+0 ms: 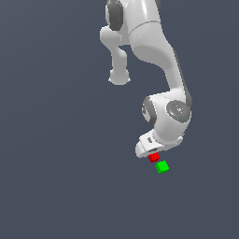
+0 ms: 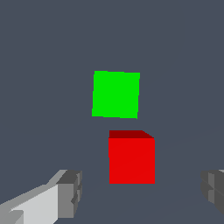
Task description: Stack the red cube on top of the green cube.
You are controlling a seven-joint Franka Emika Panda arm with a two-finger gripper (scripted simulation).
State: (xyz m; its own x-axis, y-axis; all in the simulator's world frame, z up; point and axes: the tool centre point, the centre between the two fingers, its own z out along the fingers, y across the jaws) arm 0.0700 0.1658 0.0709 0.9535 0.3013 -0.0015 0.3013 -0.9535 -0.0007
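The red cube (image 2: 131, 157) lies between my gripper's (image 2: 141, 194) two grey fingertips, and a gap shows on each side of it, so neither pad touches it. The gripper is open. Just beyond the red cube, a small gap away, the green cube (image 2: 116, 94) rests on the floor. In the exterior view the white gripper (image 1: 150, 152) hangs low directly over the red cube (image 1: 154, 157). The green cube (image 1: 162, 166) sits right beside the red one, toward the exterior view's right and nearer the camera. The fingers themselves are mostly hidden there by the hand.
A plain dark grey floor (image 1: 56, 186) spreads all around the cubes. The white arm (image 1: 158, 56) reaches down from the top of the exterior view.
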